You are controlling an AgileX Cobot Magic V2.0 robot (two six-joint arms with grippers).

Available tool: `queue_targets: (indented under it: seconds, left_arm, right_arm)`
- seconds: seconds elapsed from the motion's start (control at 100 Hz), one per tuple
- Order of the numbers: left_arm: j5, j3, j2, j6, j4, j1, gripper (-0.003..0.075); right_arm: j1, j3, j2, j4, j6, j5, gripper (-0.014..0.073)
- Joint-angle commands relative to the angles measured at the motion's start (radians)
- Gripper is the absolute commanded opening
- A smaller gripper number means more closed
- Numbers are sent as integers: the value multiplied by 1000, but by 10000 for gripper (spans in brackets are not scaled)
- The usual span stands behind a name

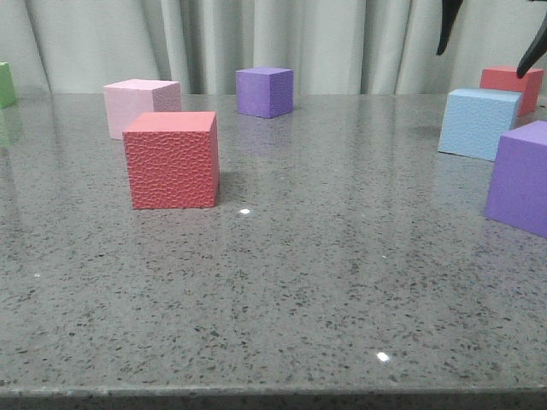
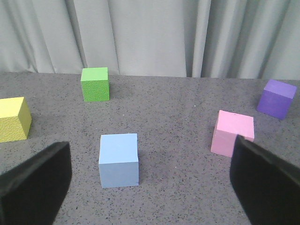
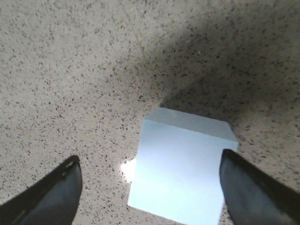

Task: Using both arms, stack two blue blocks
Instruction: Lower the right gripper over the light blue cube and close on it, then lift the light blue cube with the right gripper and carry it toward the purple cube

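Right fingers (image 3: 150,187) spread wide above a blue block (image 3: 180,164), untouched. Left fingers (image 2: 154,176) spread wide, empty, second blue block (image 2: 118,159) between them on the counter (image 2: 178,140).

No legible text or markings.

Only the two black fingertips of the right gripper (image 1: 491,43) are seen in the front view, the rest chopped off by the top edge. The green cube (image 1: 6,84) is cut by the left edge, the near purple cube (image 1: 521,177) by the right. The red cube at the back (image 1: 513,85) is partly hidden behind a blue block (image 1: 479,122). In the left wrist view, the pink cube (image 2: 232,132) has a corner covered by a finger (image 2: 265,180).
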State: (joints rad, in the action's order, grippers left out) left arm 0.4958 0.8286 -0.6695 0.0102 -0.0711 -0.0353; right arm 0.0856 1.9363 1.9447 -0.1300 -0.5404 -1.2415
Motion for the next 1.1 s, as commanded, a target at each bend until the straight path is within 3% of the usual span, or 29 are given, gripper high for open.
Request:
queue_targets:
  seconds: [0.0, 0.57, 1.09]
  left_arm:
    - [-82, 33, -6, 11, -12, -2, 662]
    - [-82, 33, -6, 11, -12, -2, 662]
    - [-82, 33, -6, 13, -12, -2, 662]
  right_arm:
    - [2, 32, -38, -1, -5, -74, 597]
    - [10, 26, -39, 39, -22, -84, 597]
    - [15, -109, -47, 68, -39, -79, 597]
